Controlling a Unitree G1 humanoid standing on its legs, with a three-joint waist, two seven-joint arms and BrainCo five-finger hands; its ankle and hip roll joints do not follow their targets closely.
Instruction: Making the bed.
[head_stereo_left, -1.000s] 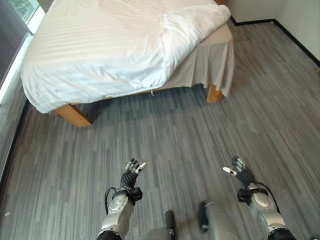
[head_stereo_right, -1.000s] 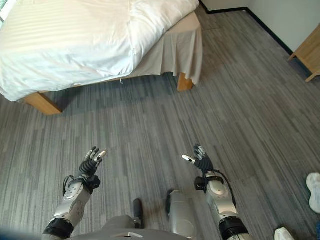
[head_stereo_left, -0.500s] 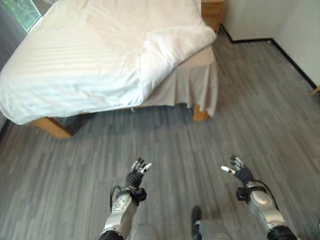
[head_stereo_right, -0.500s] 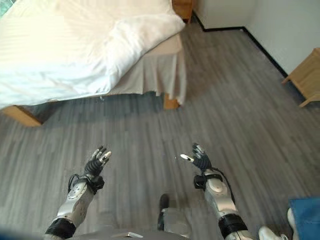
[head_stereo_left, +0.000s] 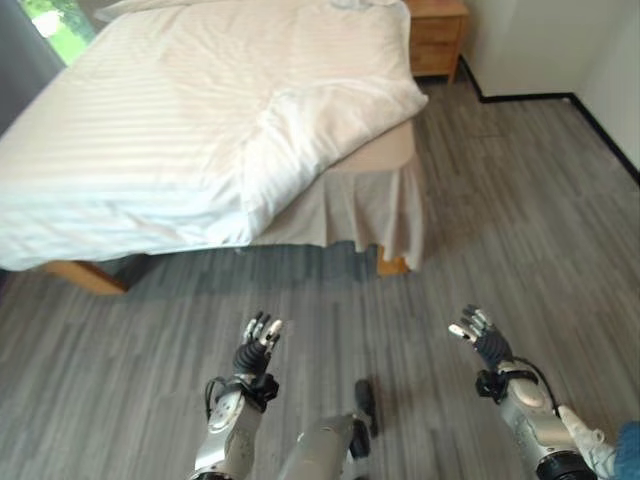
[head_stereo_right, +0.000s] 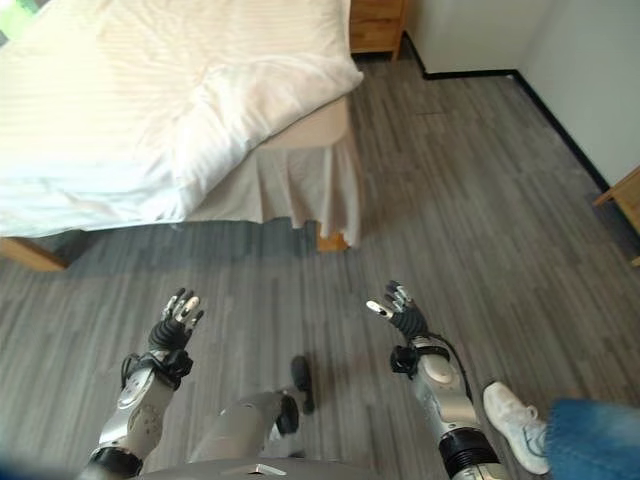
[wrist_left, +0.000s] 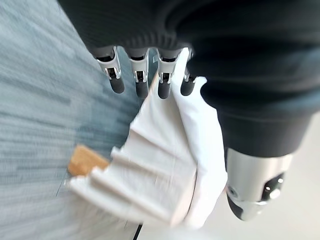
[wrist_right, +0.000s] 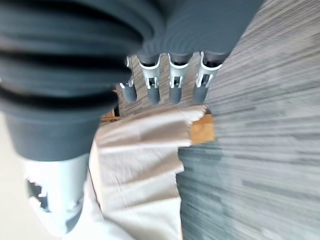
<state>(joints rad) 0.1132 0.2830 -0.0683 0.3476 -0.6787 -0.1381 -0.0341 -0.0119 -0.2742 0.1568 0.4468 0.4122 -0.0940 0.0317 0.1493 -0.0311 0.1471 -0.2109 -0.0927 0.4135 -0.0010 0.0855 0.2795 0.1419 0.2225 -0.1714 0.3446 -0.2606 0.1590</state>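
You have a grey wood-plank floor (head_stereo_right: 470, 180) before you. A small wooden nightstand (head_stereo_left: 438, 38) stands by the white wall (head_stereo_right: 470, 30) with a black skirting. A person's white sneaker (head_stereo_right: 518, 425) and blue-jeaned leg (head_stereo_right: 590, 440) are at your right.

left hand (head_stereo_left: 257, 345): raised in front on a bent arm, fingers straight and spread, holding nothing
right hand (head_stereo_left: 482, 338): raised at matching height, fingers (wrist_right: 174, 90) straight, thumb out, holding nothing
arms: well apart, palms facing inward
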